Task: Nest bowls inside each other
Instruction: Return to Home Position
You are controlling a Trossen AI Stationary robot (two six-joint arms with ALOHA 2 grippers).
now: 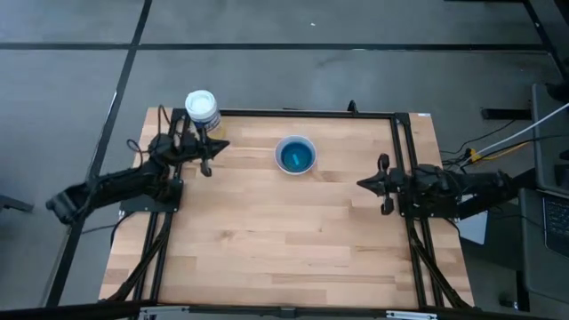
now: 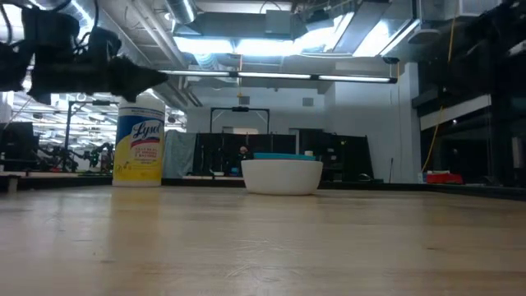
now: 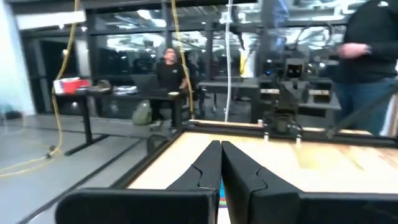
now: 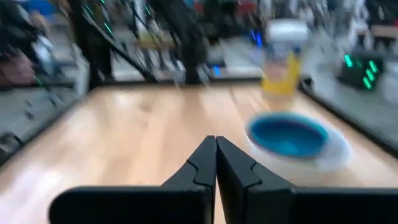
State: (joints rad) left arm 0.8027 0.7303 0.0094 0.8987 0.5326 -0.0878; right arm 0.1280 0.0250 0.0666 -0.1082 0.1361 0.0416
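The bowls stand as one nested stack (image 1: 295, 156) on the wooden table, toward its far middle. The outer bowl is white (image 2: 282, 177), with a teal rim showing above it and a blue inside (image 4: 289, 135). My left gripper (image 1: 222, 147) hovers shut and holds nothing at the far left, close to a white-lidded jar; its fingers (image 3: 221, 158) point across the table. My right gripper (image 1: 361, 183) hovers shut and holds nothing at the table's right side, pointing left, with the stack ahead of its fingers (image 4: 216, 152).
A white-lidded jar with a yellow label (image 1: 202, 107) stands at the far left corner (image 2: 139, 144). A black frame (image 1: 302, 113) runs along the table's edges. Beyond the table, one person sits (image 3: 171, 71) and another stands (image 3: 373, 50).
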